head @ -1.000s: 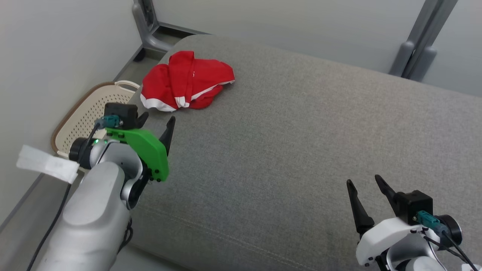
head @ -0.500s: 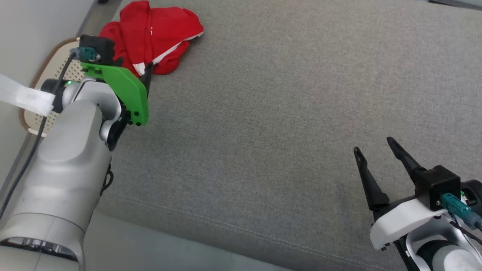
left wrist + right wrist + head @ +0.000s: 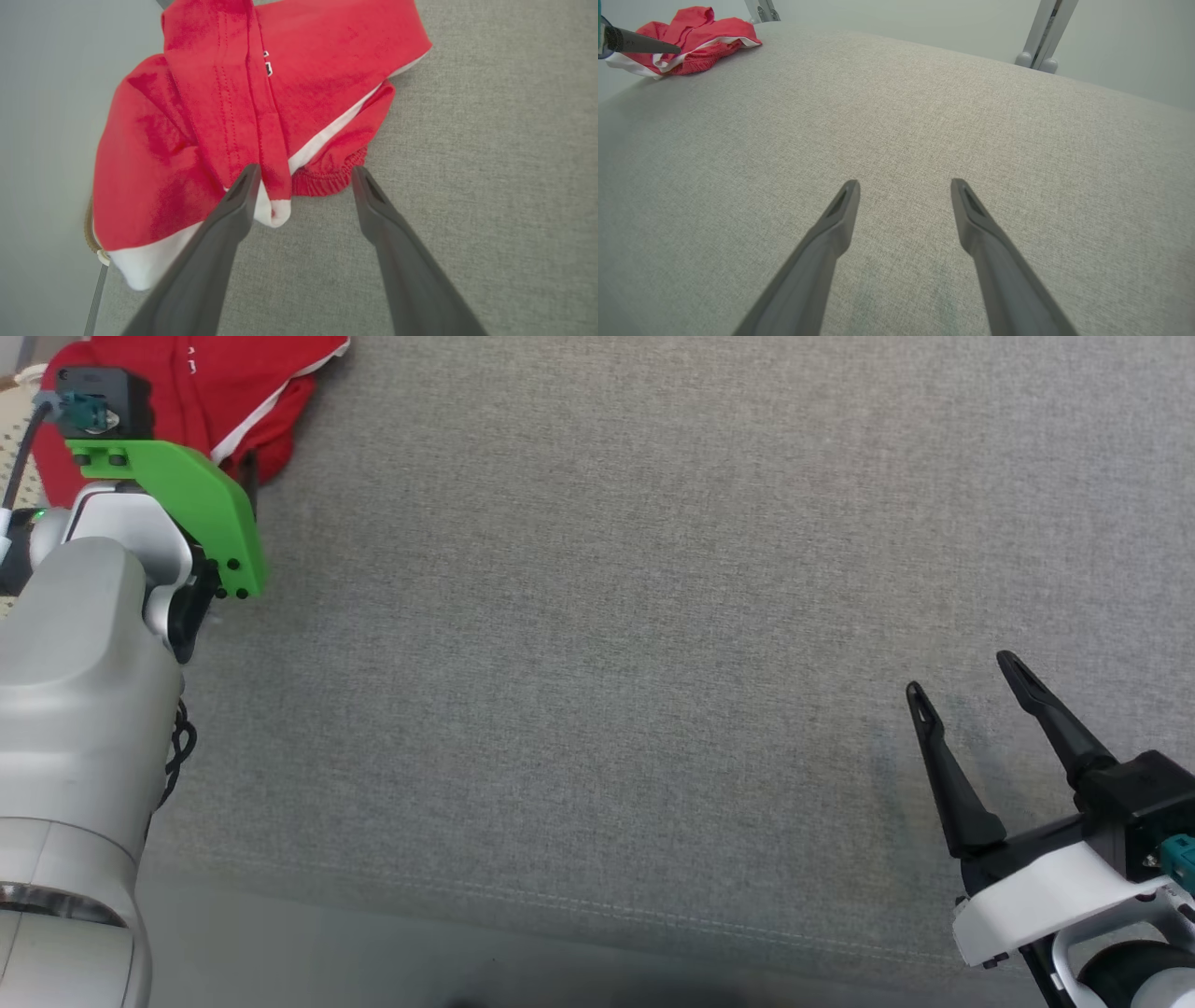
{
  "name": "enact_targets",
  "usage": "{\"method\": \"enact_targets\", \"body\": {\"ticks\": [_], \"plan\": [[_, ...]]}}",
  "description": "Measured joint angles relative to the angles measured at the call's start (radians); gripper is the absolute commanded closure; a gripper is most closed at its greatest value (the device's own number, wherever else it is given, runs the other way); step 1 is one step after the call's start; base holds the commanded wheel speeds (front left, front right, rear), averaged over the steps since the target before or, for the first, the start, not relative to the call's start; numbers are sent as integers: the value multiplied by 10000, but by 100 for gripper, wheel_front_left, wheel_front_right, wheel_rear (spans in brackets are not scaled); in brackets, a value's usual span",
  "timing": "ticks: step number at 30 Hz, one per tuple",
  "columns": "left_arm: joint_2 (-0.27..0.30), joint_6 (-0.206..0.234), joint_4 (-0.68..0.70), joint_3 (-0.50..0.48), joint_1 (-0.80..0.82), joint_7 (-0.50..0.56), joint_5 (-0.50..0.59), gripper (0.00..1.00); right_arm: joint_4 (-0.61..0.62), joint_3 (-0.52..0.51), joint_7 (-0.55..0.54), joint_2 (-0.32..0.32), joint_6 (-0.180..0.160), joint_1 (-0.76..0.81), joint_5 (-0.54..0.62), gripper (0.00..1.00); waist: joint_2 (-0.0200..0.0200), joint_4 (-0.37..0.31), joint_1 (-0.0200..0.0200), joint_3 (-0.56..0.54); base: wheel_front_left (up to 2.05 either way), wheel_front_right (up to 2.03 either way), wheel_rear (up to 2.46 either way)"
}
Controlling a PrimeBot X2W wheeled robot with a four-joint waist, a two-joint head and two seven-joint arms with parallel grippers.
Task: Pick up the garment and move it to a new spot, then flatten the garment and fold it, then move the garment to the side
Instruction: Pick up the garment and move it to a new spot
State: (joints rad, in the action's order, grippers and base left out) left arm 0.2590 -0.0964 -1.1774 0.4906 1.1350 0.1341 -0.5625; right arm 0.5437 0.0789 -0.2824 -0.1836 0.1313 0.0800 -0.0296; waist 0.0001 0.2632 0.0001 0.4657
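Note:
The garment [image 3: 210,116] is a crumpled red piece with white trim, lying at the far left of the grey cushion [image 3: 607,616]. In the left wrist view my left gripper [image 3: 304,170] is open, its fingertips at the garment's near edge with a fold and the elastic hem between them, not clamped. In the head view the garment [image 3: 243,373] sits at the top left, just beyond the left gripper's green mount [image 3: 177,490]. My right gripper [image 3: 963,679] stands open over bare cushion at the lower right, with nothing between its fingers [image 3: 836,224].
A perforated cream basket [image 3: 17,439] sits beyond the cushion's left edge. The cushion's stitched front edge [image 3: 560,901] runs along the bottom of the head view. Grey metal legs [image 3: 1041,37] stand behind the cushion against the wall.
The head camera has tilted down and shifted, so the whole picture has moved. My left gripper has reached forward to the garment's near edge. Both grippers stay open.

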Motion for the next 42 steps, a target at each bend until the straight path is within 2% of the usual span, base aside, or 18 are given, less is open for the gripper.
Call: {"method": "enact_targets", "body": {"ticks": [12,13,14,19,26,32,38,42], "plan": [[313,541,-704,-353,116,-46,-399,0,514,75,-119,-134,0,180,0,0,0,-756,-1,468,0,0,0],[314,654,-746,-387,100,-102,-472,67,533,67,-151,-140,0,187,0,0,-1,-793,0,471,0,0,0],[320,711,-773,-380,89,-121,-464,100,558,56,-153,-142,0,193,2,0,0,-820,0,473,0,0,0],[219,999,-823,-380,83,-560,-470,100,583,17,-159,-128,0,240,46,0,-1,-770,-1,494,0,0,0],[245,966,-903,-242,-204,-754,-433,100,-6,320,128,42,0,87,-69,0,0,-749,-1,91,0,0,0],[228,970,-867,-307,-336,-1467,-525,100,-863,357,612,337,0,-106,-238,0,0,-811,-1,-532,0,0,0],[-274,1072,-832,-13,-778,-2153,-389,100,-2134,374,1183,617,0,-88,-485,0,0,-883,-1,-1506,0,0,0],[-966,1139,-792,222,-1158,-2387,-265,100,-2842,395,1450,738,0,133,-598,0,0,-945,-2,-2339,0,0,0]]}}
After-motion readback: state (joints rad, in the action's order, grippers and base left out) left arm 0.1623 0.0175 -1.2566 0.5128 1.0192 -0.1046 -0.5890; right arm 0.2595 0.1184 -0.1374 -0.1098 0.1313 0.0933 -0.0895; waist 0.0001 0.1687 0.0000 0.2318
